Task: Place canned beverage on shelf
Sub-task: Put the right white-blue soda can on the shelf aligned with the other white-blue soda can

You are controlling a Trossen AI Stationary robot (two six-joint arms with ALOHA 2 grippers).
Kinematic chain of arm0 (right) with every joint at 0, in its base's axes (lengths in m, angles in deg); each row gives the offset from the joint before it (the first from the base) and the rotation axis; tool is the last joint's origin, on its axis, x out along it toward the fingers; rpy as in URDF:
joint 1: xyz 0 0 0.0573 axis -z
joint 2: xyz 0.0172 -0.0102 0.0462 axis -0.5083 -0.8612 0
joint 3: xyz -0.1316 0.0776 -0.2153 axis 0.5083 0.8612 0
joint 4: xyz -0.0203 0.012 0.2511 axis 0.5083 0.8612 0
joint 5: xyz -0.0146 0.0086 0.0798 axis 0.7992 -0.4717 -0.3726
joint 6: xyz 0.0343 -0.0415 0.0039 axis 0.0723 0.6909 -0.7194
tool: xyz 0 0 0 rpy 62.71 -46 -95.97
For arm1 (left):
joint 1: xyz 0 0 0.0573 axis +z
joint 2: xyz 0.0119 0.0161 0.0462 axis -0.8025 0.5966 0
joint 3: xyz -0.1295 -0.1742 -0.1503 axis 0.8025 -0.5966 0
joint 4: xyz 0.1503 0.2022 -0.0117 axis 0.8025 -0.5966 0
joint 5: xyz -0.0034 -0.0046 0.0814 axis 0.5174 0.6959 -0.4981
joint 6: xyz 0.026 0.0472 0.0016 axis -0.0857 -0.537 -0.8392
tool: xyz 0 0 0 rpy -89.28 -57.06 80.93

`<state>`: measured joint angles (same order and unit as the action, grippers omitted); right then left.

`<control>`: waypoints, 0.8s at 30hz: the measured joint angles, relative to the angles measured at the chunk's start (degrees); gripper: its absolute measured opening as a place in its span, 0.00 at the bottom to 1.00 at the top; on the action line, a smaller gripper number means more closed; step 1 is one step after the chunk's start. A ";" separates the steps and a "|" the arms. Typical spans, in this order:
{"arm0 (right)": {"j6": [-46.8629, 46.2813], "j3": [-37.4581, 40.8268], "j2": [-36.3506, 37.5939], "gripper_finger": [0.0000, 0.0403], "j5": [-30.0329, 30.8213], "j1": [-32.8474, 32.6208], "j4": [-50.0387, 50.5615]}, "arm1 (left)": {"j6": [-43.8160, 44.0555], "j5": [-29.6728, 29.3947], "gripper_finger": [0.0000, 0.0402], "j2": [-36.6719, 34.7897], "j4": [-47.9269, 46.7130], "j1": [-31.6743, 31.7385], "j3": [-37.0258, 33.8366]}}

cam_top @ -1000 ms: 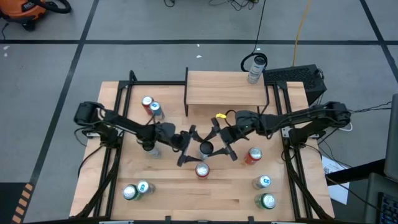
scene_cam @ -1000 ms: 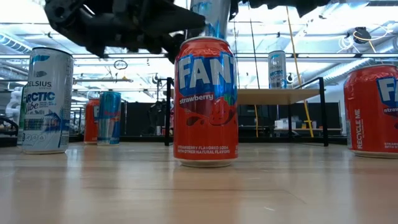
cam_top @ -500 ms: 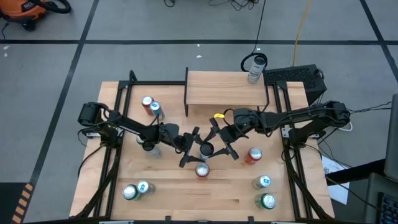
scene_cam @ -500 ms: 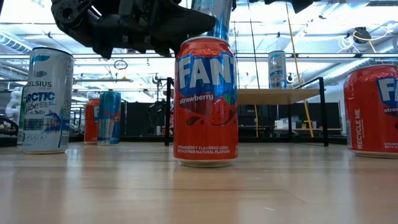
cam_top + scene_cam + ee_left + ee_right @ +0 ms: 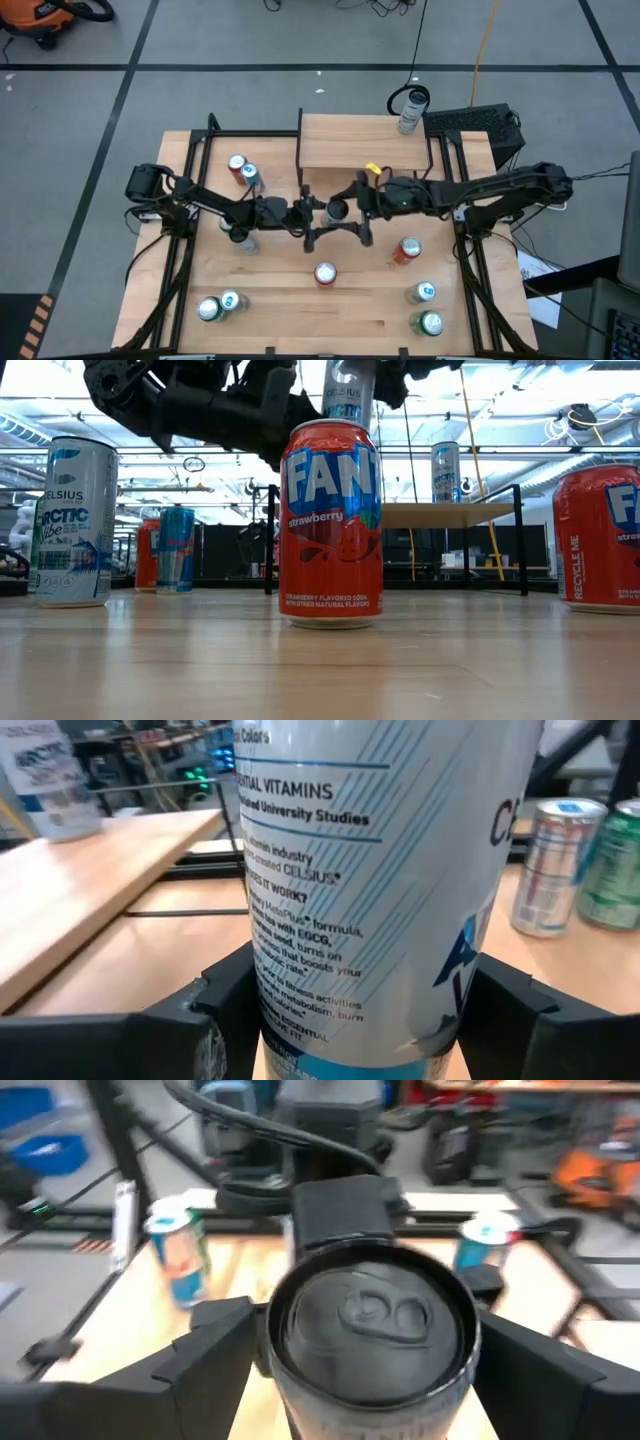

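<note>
Both grippers have carried the Celsius can (image 5: 335, 209) toward the shelf (image 5: 362, 142). Left gripper (image 5: 306, 212) and right gripper (image 5: 360, 210) each clamp it above the desk (image 5: 270, 300).

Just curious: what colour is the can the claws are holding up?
White with blue diagonal stripes and lettering, a Celsius can; the left wrist view shows it best.

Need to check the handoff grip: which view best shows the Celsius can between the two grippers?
The left wrist view: the Celsius can fills it, label readable, seated in the left gripper. The right wrist view shows its top in the right gripper; the high view a small top; the low view only part of it.
</note>
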<state>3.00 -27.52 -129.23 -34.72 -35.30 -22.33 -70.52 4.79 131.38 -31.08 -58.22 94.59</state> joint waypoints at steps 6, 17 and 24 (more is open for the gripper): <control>-1.68 7.81 -0.04 0.77 4.32 -1.44 -15.62 | 0.01 -0.39 0.61 -0.11 4.33 -0.12 0.08; -1.07 11.18 -1.15 0.63 4.48 -1.25 -27.29 | 0.27 -1.80 0.61 -0.09 4.77 -0.16 0.09; -1.06 11.18 -1.25 0.60 5.58 -1.27 -27.29 | 0.27 -1.96 0.61 -0.09 4.69 -0.17 0.09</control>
<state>1.95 -16.34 -130.48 -29.14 -36.57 -49.61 -70.25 2.82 131.29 -26.39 -58.39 94.68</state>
